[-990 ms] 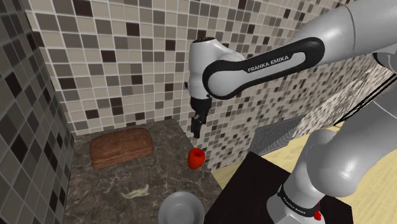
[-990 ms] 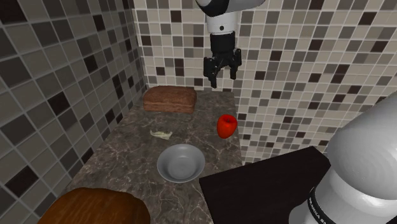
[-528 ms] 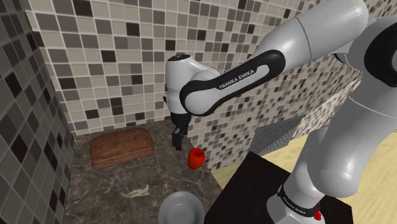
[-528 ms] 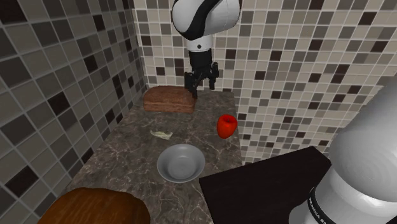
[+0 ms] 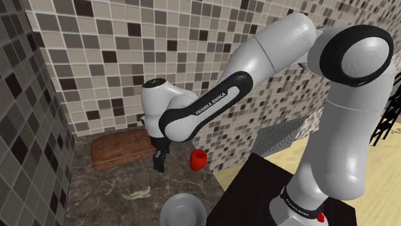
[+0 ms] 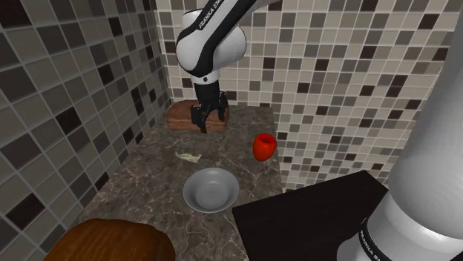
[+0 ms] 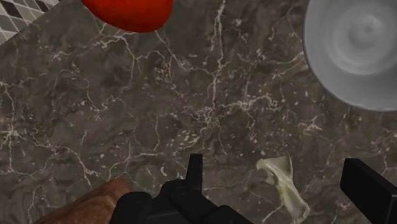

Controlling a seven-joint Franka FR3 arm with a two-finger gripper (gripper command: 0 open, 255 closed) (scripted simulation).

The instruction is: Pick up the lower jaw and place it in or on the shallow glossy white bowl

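The lower jaw point(image 5: 138, 192) point(image 6: 189, 156) is a small pale bone piece lying flat on the dark marble counter. The shallow grey-white bowl point(image 5: 183, 208) point(image 6: 211, 190) sits upright near the counter's front edge, a short way from the jaw. My gripper point(image 5: 159, 162) point(image 6: 209, 123) hangs open above the counter, in front of the bread loaf and higher than the jaw. In the wrist view the jaw point(image 7: 286, 188) appears between my spread fingers point(image 7: 275, 164), untouched and well below them, with the bowl point(image 7: 331, 63) off to one side.
A brown bread loaf point(image 5: 122, 149) point(image 6: 197, 116) lies against the tiled back wall. A red cup-like object point(image 5: 198, 159) point(image 6: 264, 146) point(image 7: 127, 9) stands near the counter's edge. Tiled walls close two sides. A brown rounded object point(image 6: 111, 241) sits at the second exterior view's lower left.
The arm has swung towards the shoulder view's left and come down, carrying the open gripper from above the red object to in front of the loaf. Nothing on the counter moved.
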